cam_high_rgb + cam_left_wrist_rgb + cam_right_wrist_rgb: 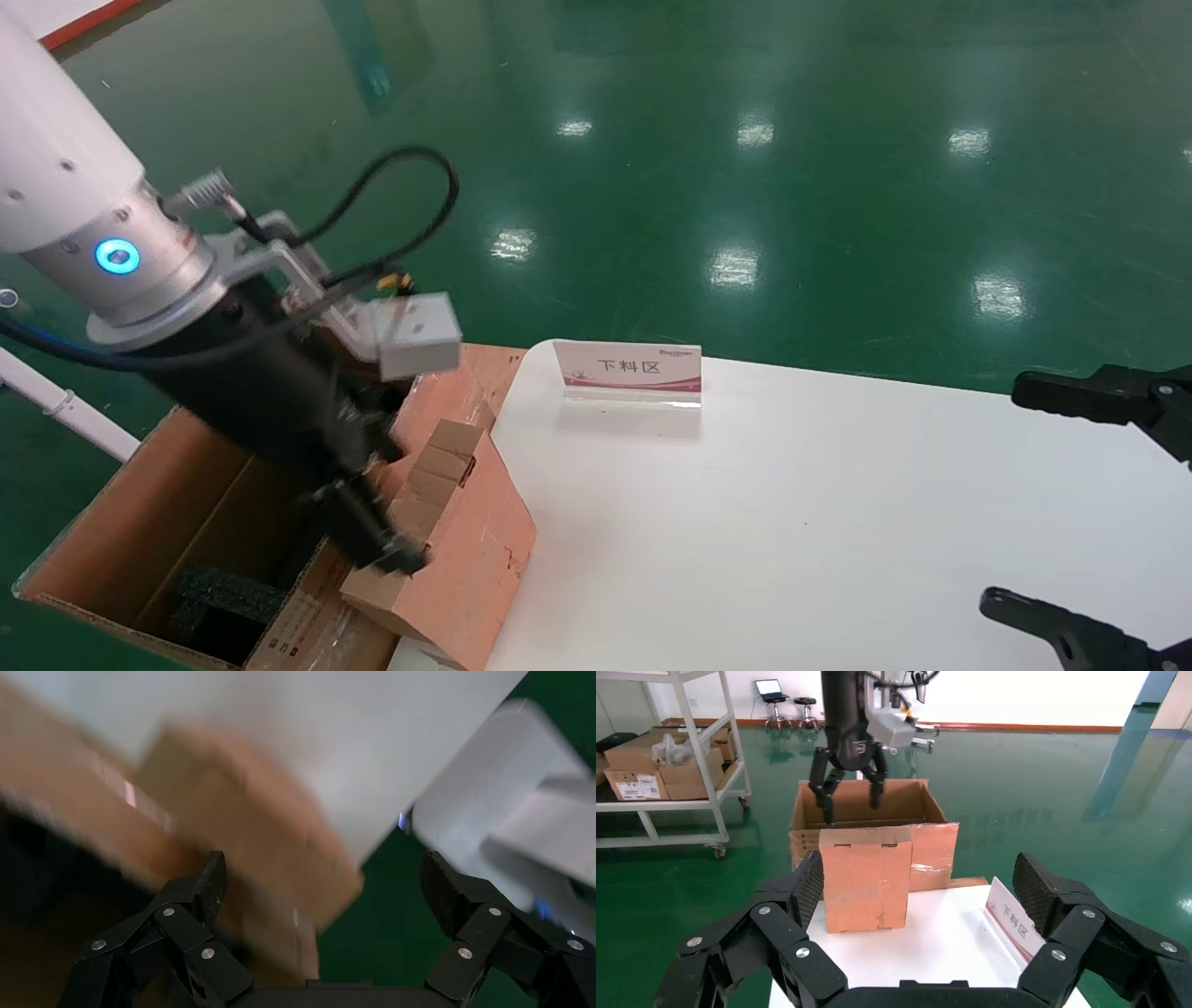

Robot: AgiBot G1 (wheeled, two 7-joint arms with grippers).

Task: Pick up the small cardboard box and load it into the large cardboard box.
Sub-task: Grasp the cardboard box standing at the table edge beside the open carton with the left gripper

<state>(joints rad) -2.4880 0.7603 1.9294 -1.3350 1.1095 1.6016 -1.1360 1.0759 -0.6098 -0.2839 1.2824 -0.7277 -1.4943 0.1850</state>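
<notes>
Large cardboard box [140, 522] sitting beside worktop [838, 522], holding black foam blocks [219, 596]. Small cardboard box [461, 531] standing on worktop edge, leaning against it. Left pincer [850, 787] hovering above, spread wide, gripping nothing. Right pincer [916, 896] idling, spread.

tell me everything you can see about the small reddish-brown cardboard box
The small reddish-brown corrugated cardboard box stands upright at the white table's edge, beside the large brown open carton. Its lighter tan top flaps are folded shut, and its front is slightly scuffed. The open left gripper hangs just above and behind it; no contact is visible.
</notes>
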